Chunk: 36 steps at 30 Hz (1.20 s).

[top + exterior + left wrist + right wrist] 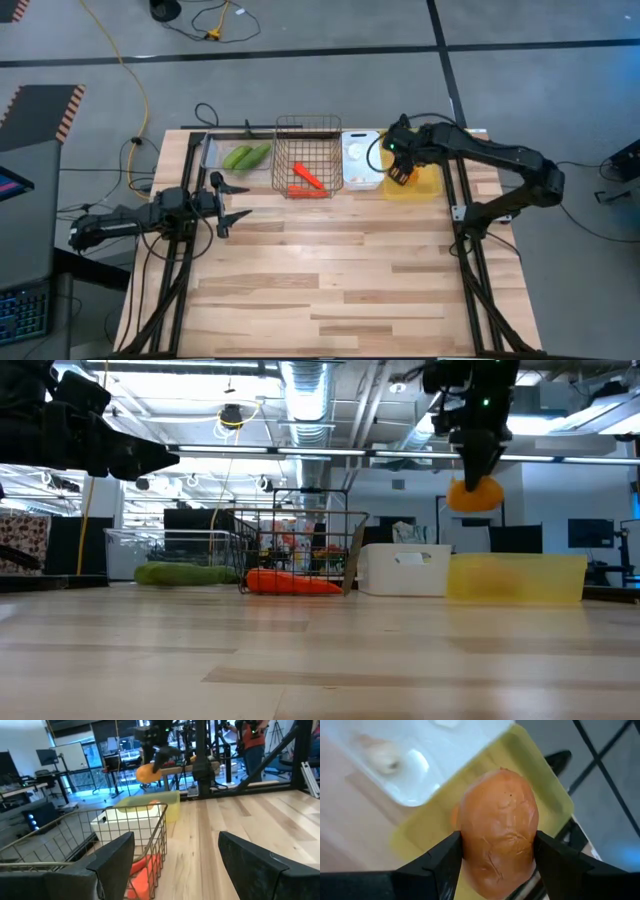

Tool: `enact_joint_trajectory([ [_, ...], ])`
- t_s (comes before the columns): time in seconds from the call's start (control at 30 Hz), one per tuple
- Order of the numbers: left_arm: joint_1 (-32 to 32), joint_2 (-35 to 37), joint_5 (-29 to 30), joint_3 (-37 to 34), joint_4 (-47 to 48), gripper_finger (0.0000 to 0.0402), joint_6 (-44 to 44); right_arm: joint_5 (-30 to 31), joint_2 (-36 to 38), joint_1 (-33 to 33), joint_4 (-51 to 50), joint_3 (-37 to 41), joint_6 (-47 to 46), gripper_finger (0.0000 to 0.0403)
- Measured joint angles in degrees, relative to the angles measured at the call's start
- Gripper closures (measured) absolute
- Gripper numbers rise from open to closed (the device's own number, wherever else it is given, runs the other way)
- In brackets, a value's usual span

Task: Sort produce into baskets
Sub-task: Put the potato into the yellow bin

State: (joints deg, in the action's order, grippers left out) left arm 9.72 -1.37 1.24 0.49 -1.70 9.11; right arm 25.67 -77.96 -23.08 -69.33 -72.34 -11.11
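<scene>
My right gripper (402, 177) hangs above the yellow bin (418, 184) at the table's far right, shut on a sweet potato, which also shows in the low view (474, 494). Another sweet potato lies in the yellow bin. The white bin (360, 160) holds a garlic bulb (380, 756). Two carrots (306, 183) lie in the wire-mesh basket (306, 152), two green cucumbers (246, 156) in the clear tray (216, 152). My left gripper (238, 201) waits open and empty at the left, near the tray. My right gripper pinches the sweet potato by its two opposite sides (467, 840) between its two fingers. The fingers come from above, pointing down. The sweet potato hangs clear above the yellow bin, sticking out below the fingertips (478, 468).
The four containers stand in a row along the table's far edge. The wide wooden tabletop (330, 280) stretches in front of them. The arms' frame rails run along the table's left (180, 270) and right (478, 280) sides.
</scene>
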Motion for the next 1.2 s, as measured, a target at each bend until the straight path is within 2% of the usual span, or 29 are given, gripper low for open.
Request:
enact_joint_trajectory([
  [0.17, 0.00, -0.07, -0.03, -0.02, 0.05, 0.0125, 0.04, -0.31, -2.27, -5.11, 0.76, -0.02, 0.12, 0.0148],
  [0.5, 0.00, -0.07, -0.48, -0.09, 0.07, 0.0125, -0.56, -0.32, -12.85, -12.35, -0.28, -0.02, 2.57, 0.0148],
  [0.87, 0.00, -0.07, -0.51, -0.11, 0.09, 0.0125, 0.08, -0.17, -22.01, -13.13, -13.54, -0.02, 4.90, 0.0147],
  [1.2, 0.00, -0.07, -0.49, -0.13, 0.10, 0.0125, 0.08, -0.11, -24.51, -13.45, -14.16, -0.02, 3.43, 0.0147],
])
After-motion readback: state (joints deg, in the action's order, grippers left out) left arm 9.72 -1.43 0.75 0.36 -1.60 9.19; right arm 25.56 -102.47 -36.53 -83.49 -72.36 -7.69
